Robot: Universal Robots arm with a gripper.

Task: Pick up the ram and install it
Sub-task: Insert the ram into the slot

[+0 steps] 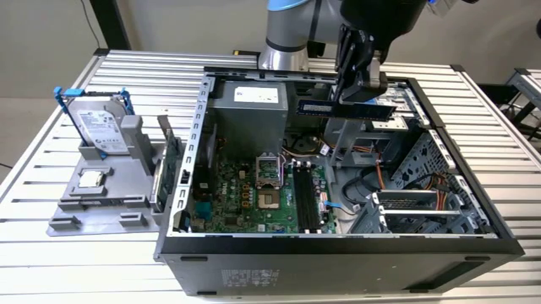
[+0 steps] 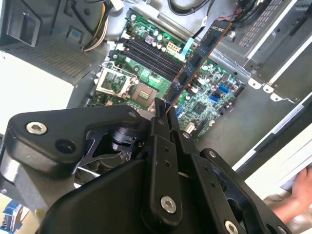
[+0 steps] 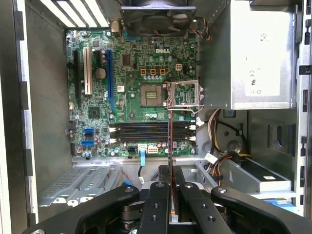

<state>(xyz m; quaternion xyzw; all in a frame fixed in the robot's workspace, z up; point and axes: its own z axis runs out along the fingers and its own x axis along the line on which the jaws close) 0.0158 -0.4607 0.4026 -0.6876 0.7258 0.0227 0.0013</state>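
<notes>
Above the open black-and-grey metal computer case [image 1: 338,244], the black two-fingered gripper [image 1: 359,100] has its fingers closed on the flat faces of the ram [image 1: 345,109], a long, thin, dark blue-black circuit-board stick. The stick hangs in the air, well clear of the green motherboard [image 1: 245,196] on the case floor. In the exterior view it sits level toward the back of the case, near the grey metal power-supply box [image 1: 245,111].

The step in hand looks like carrying the stick to the long black memory slots [image 3: 146,131]. In the exterior view the stick lies across those slots [image 1: 306,196] rather than along them. A good placement therefore appears to call for turning it parallel to one slot and centring it end to end. It should then go down square, with the board kept upright so that neither end leads. The bundle of coloured wires [image 3: 219,161] beside the slots could snag a low approach. Pressure is probably best spread evenly along the top edge.

In the second wrist view the ram [image 2: 197,61] runs away from the gripper [image 2: 162,111] as a narrow dark strip. It carries a row of black chips and shows a thin coppery edge. In the first wrist view the ram [image 3: 169,141] shows edge-on as a fine line rising from the gripper [image 3: 170,176] across the slots.
</notes>
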